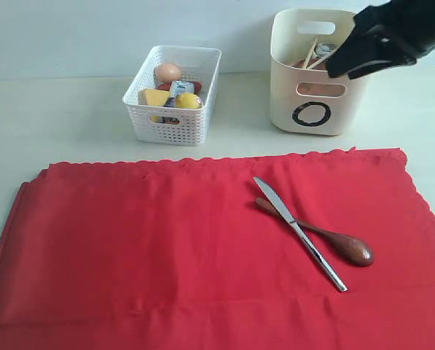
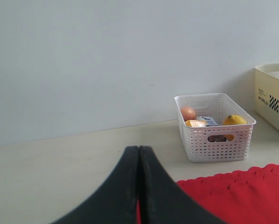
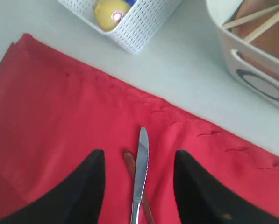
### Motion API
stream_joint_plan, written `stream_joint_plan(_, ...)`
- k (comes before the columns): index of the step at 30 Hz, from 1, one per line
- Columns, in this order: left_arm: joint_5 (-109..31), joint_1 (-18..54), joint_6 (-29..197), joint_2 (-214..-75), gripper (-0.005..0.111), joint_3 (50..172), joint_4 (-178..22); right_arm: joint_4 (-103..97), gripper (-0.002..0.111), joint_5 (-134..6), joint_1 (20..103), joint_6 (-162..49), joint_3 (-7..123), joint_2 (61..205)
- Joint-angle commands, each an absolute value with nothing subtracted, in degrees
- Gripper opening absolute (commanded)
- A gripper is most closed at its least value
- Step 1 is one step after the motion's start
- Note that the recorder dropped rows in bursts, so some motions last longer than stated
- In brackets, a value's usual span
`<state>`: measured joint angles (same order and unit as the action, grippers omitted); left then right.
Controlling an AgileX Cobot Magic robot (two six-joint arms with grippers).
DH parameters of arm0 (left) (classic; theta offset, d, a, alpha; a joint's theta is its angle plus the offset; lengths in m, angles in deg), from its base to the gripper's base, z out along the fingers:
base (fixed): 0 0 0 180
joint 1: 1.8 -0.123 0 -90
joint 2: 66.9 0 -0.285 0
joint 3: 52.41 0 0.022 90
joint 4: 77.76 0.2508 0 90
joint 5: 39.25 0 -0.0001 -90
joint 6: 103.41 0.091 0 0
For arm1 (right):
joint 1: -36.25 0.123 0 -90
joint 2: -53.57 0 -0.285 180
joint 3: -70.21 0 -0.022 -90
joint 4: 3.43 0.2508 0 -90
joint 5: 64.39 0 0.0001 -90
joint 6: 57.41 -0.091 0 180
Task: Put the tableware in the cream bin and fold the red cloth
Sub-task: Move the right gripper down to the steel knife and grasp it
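The red cloth (image 1: 166, 248) lies spread flat across the table. A metal knife (image 1: 297, 232) lies crossed over a dark wooden spoon (image 1: 348, 246) on the cloth's right half. The cream bin (image 1: 310, 109) stands behind the cloth and holds chopsticks (image 1: 312, 62), a steel cup (image 1: 324, 49) and a brown plate (image 3: 270, 42). My right gripper (image 1: 348, 62) hangs open and empty beside the bin's rim; the right wrist view shows its jaws (image 3: 138, 156) framing the knife (image 3: 140, 168) and spoon (image 3: 129, 161) far below. My left gripper (image 2: 139, 148) is shut, held well above the table.
A white perforated basket (image 1: 172, 124) with an egg, a lemon and other food stands left of the cream bin. Bare table runs between the two containers and the cloth's scalloped far edge. A pale wall rises behind the table.
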<state>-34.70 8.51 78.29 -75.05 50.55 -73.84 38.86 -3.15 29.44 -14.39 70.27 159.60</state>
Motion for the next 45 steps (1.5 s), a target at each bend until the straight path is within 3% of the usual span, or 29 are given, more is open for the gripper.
stream_joint_plan(1,-34.64,8.95,78.32,-74.69,0.0,50.37,-73.85,33.23,0.045,-7.89,35.21,-16.14,67.39,159.1)
stream_joint_plan(10,-34.64,8.95,78.32,-74.69,0.0,50.37,-73.85,15.57,0.045,-16.81,45.59,-26.6,61.38,159.32)
stream_joint_plan(26,-34.64,8.95,78.32,-74.69,0.0,50.37,-73.85,6.63,0.045,-25.97,57.24,-30.16,55.29,166.65)
stream_joint_plan(45,-34.64,8.95,78.32,-74.69,0.0,50.37,-73.85,0.11,0.042,-27.77,58.25,-38.48,55.29,175.71)
